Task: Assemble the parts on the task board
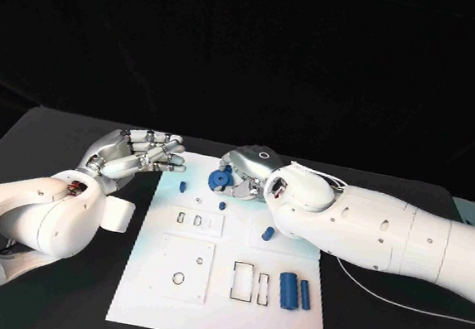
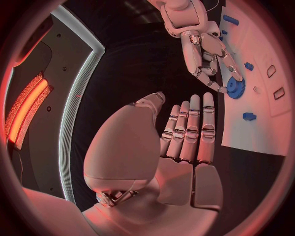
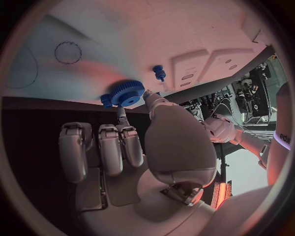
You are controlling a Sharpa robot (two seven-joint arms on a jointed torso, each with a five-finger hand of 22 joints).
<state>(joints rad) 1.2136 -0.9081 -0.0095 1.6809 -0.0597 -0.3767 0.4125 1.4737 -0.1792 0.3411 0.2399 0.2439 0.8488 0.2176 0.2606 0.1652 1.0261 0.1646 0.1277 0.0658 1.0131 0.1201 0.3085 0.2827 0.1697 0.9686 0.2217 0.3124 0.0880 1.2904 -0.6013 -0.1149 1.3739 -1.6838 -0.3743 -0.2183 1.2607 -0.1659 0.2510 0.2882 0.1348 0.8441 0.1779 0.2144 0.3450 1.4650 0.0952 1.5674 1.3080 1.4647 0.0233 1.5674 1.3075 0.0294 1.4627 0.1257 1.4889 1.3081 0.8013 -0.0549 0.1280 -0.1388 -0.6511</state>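
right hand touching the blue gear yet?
Touching. In the right wrist view, the right hand has fingertips against the blue gear; the left wrist view also shows it on the gear.

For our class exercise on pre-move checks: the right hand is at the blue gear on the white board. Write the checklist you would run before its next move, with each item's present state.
1. Blue gear held by the right hand: no, its fingers are opening.
2. Left hand free of parts: ok, fingers apart, holding nothing, at the task board's far left corner.
3. Gear clear of the board: cannot tell.
4. Small blue peg near the gear standing upright: ok.
5. Two blue cylinders out of the way: ok, lying side by side at the board's right edge.
6. Gear's target spot: cannot tell.
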